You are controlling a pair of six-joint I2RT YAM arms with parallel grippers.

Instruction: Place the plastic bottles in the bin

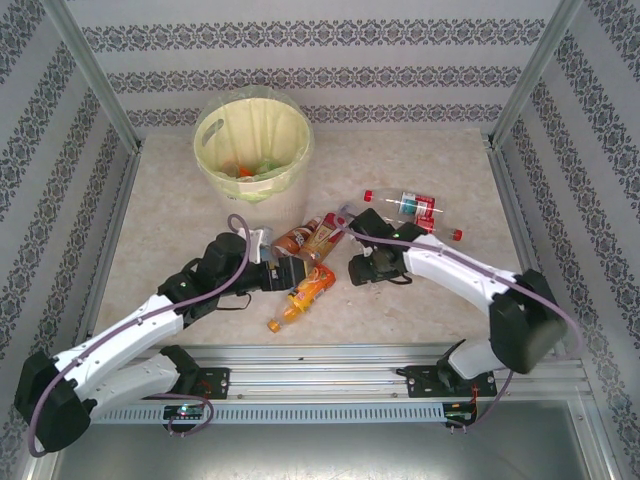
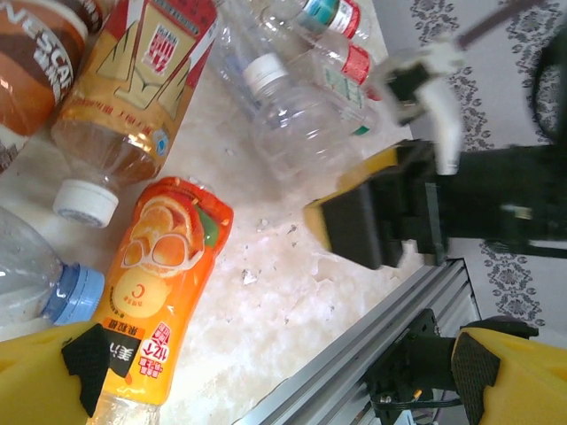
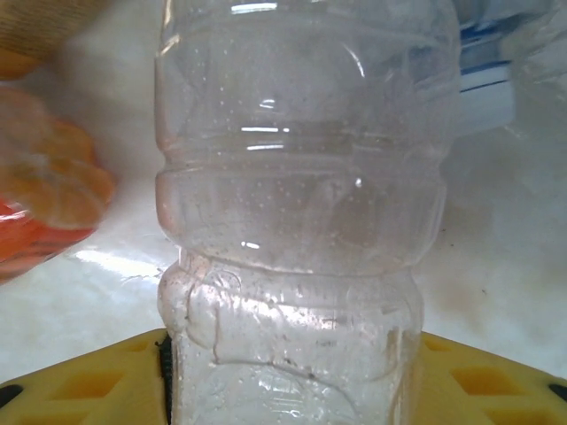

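A clear plastic bottle (image 3: 301, 177) lies between my right gripper's (image 3: 292, 385) yellow fingers (image 3: 89, 390), which press on both its sides and dent it. In the top view that gripper (image 1: 358, 245) is at the right edge of a cluster of bottles (image 1: 312, 236) in mid-table. My left gripper (image 2: 283, 381) is open wide well above the table, and an orange bottle (image 2: 151, 274) lies below its left finger (image 2: 53, 376). From above, the left gripper (image 1: 292, 275) is beside that orange bottle (image 1: 306, 291). The cream bin (image 1: 290, 120) stands at the back left with bottles inside.
A clear bottle with a red label (image 1: 415, 208) lies apart at the right. A brown coffee bottle (image 2: 35, 62), an orange-labelled bottle (image 2: 133, 97) and a blue-capped one (image 2: 44, 288) crowd the left gripper. The metal rail (image 1: 330, 355) runs along the near edge.
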